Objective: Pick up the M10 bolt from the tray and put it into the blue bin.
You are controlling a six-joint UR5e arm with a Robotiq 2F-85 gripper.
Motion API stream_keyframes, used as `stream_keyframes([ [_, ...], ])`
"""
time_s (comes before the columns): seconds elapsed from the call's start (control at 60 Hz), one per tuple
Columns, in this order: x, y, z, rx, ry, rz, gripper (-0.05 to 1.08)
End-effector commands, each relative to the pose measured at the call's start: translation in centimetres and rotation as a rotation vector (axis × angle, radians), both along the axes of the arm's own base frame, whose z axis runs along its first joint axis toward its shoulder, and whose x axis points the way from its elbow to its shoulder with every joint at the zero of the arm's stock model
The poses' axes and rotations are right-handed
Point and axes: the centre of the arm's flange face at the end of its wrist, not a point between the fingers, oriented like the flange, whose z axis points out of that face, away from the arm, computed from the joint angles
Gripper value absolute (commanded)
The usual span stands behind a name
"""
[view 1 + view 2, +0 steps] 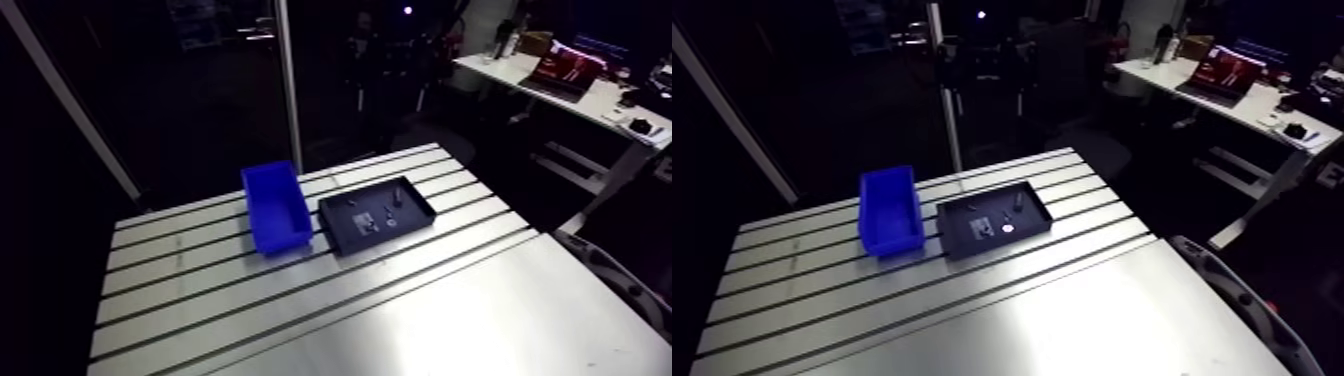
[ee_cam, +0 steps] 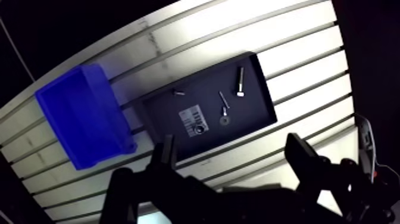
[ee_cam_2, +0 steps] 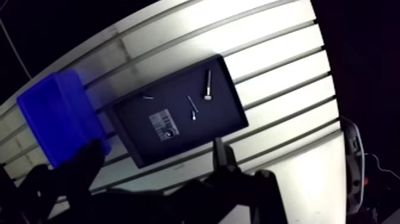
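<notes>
The gripper (image 2: 231, 146) hangs open, empty; the M10 bolt (image 2: 240, 82) in the tray (image 2: 261, 102) seems stiff, slippery. Its shank probably suits gripping best.

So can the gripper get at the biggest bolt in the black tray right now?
Probably yes: the bolt lies uncovered in the tray, apart from the thinner screw beside it, and the open gripper hangs above with nothing between.

A slotted aluminium table (image 1: 300, 300) fills the foreground, pale under the light — the room behind is dim. An upright metal post (image 1: 288, 90) rises beyond its far edge; a white desk (image 1: 600, 100) with an open laptop (image 1: 565, 70) stands well apart.
</notes>
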Motion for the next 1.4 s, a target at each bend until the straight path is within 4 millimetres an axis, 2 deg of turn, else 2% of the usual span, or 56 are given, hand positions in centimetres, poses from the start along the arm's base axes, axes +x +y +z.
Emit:
stream_keyframes([
  [0.017,0.1,0.8,-2.5,-0.002,-0.001,-0.014,0.01],
  [0.233,0.2,1.6,-4.5,-0.007,-0.017,-0.026,0.01],
  [0.717,0.0,2.9,-7.7,-0.016,-0.033,-0.046,0.01],
  [0.883,-0.2,3.4,-9.9,-0.025,-0.056,-0.051,0.01],
  [1.067,-0.2,3.5,-11.4,-0.029,-0.064,-0.051,0.01],
  [1.2,-0.3,3.5,-12.6,-0.034,-0.076,-0.051,0.08],
  [1.4,-0.4,4.5,-14.1,-0.035,-0.082,-0.06,0.3],
])
